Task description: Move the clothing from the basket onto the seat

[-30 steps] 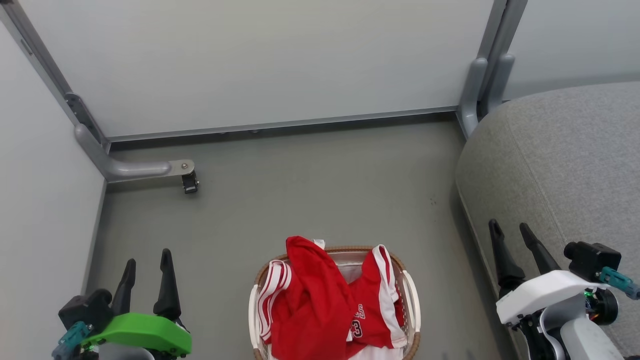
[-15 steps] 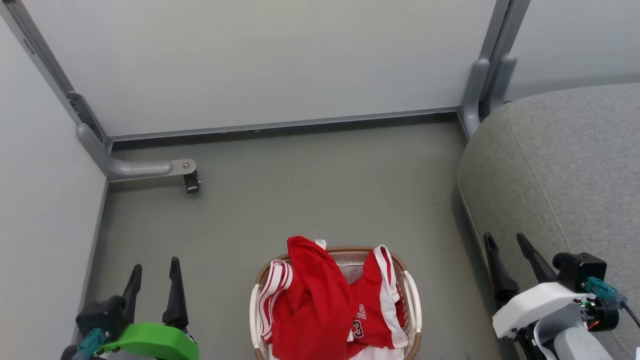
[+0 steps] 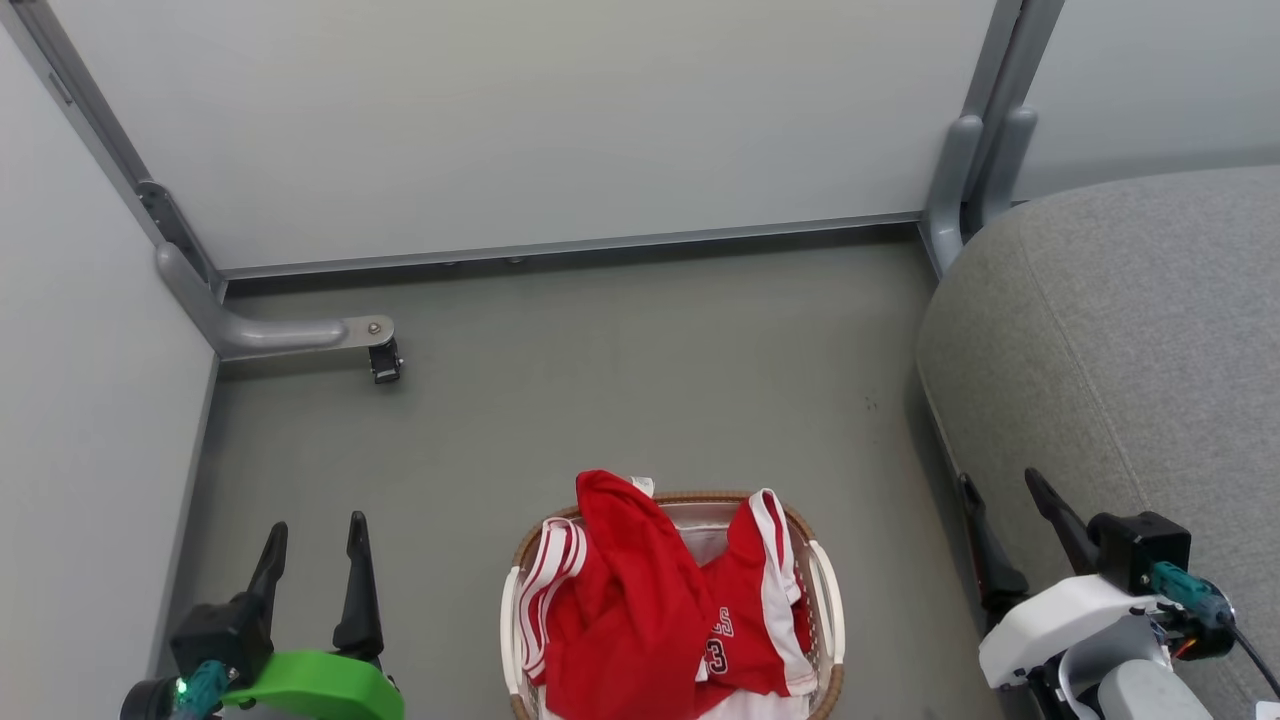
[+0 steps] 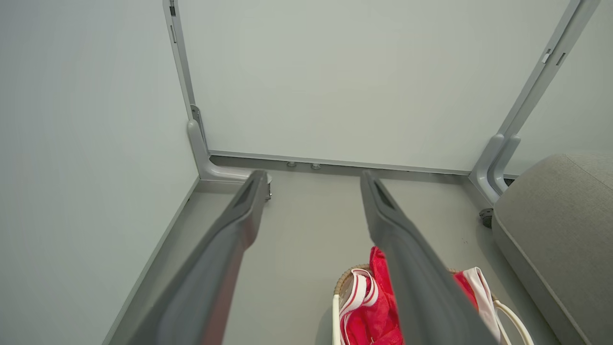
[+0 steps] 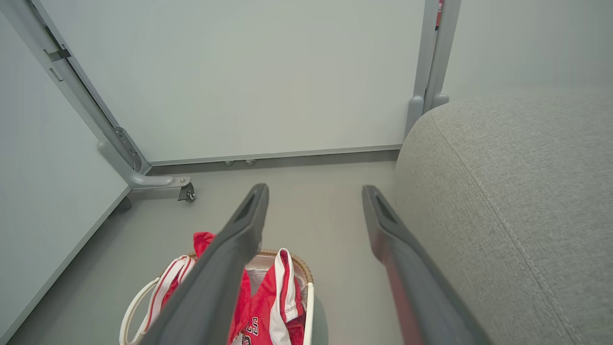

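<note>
The red clothing (image 3: 640, 610) lies heaped in the white basket (image 3: 828, 590) on the floor at the bottom middle of the head view, a striped piece with white trim beside a plain red top. The clothing (image 4: 371, 311) (image 5: 258, 311) also shows low in both wrist views. The grey seat (image 3: 1130, 360) fills the right side. My left gripper (image 3: 313, 528) stands open at the lower left, well left of the basket, with nothing in it. My right gripper (image 3: 1000, 482) stands open at the lower right, at the seat's left edge, also with nothing in it.
Pale partition walls (image 3: 520, 120) close off the back and the left. A grey metal foot with a caster (image 3: 383, 358) sticks out onto the floor at the back left. Another post base (image 3: 950, 190) stands at the seat's back corner. Grey floor (image 3: 620, 380) lies beyond the basket.
Both grippers have dropped lower in the head view, toward its bottom edge, still open. The picture has shifted slightly. The clothing and basket lie as before.
</note>
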Robot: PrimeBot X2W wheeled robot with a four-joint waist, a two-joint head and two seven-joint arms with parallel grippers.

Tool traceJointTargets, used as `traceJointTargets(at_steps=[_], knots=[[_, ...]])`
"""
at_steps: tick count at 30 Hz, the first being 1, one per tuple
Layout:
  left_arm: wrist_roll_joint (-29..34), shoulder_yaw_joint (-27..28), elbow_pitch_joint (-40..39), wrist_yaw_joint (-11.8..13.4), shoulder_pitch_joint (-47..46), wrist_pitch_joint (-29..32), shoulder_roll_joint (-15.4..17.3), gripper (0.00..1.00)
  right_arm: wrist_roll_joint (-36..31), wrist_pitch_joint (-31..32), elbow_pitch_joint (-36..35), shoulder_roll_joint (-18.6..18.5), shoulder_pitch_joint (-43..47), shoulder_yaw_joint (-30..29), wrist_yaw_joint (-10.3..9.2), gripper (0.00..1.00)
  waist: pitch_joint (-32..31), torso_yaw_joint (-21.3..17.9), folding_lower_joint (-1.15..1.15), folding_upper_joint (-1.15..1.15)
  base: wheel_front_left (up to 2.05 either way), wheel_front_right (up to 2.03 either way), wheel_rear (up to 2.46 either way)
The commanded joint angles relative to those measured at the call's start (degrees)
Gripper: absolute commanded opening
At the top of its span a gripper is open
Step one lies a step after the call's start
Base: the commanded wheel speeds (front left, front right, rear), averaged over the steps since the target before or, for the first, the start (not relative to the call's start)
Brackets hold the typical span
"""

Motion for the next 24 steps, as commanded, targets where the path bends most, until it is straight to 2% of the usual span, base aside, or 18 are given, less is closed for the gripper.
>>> traceJointTargets(at_steps=[1, 18, 24], knots=[[1.56, 0.25, -0.64, -0.25, 0.61, -0.54, 0.03, 1.0, -1.37, -0.55, -0.56, -0.07, -0.29, -0.29, 0.0, 1.0, 0.01, -0.01, 0.0, 0.0, 0.0, 0.0, 0.0], [5.67, -1.99, -0.23, -0.33, 1.67, -2.34, 0.02, 1.0, -7.18, -2.38, -1.54, -0.18, 0.45, -0.22, -0.01, 1.0, 0.11, -0.02, 0.0, 0.0, 0.0, 0.0, 0.0], [4.64, -3.78, 0.67, -0.3, 1.22, -2.27, 0.03, 1.0, -6.86, -2.33, -2.16, -0.57, -0.14, 0.14, -0.01, 1.0, 1.59, -0.54, 0.0, 0.0, 0.0, 0.0, 0.0]])
